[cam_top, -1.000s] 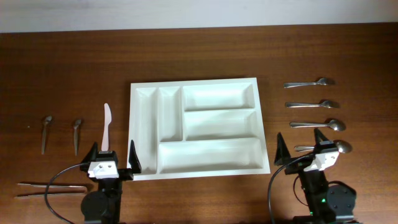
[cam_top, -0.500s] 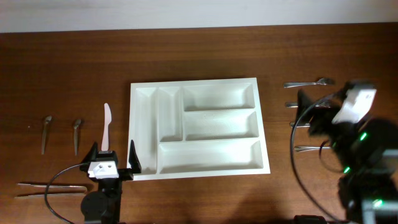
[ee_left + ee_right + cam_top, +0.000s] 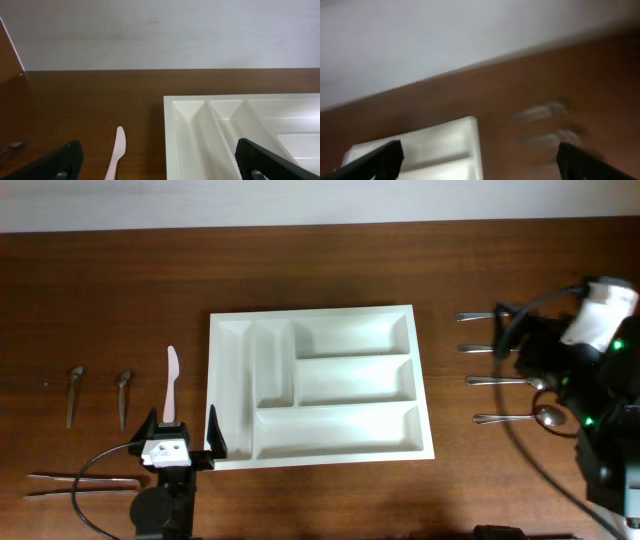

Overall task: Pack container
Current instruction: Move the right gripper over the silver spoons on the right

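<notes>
The container, a white five-compartment tray (image 3: 340, 430), lies mid-table with all compartments bare. My left gripper (image 3: 182, 430) is open and empty, well above the table at the tray's front left corner. In the left wrist view the gripper (image 3: 162, 167) spans the tray's left rim (image 3: 169, 135) and a white plastic knife (image 3: 116, 157). My right gripper (image 3: 508, 332) is raised over several metal spoons (image 3: 500, 380) right of the tray. It is open and empty. The right wrist view is blurred, with the gripper (image 3: 480, 160) above the tray corner (image 3: 445, 145) and the spoons (image 3: 540, 110).
The white plastic knife (image 3: 171, 385) lies left of the tray. Two small spoons (image 3: 74, 385) (image 3: 123, 390) lie further left. A pair of thin metal tongs (image 3: 80, 483) lies at the front left. A pale wall runs behind the table's far edge.
My right arm has lifted from the front right and swung back over the spoons, then a little further right. The left arm and the tray have not moved.
</notes>
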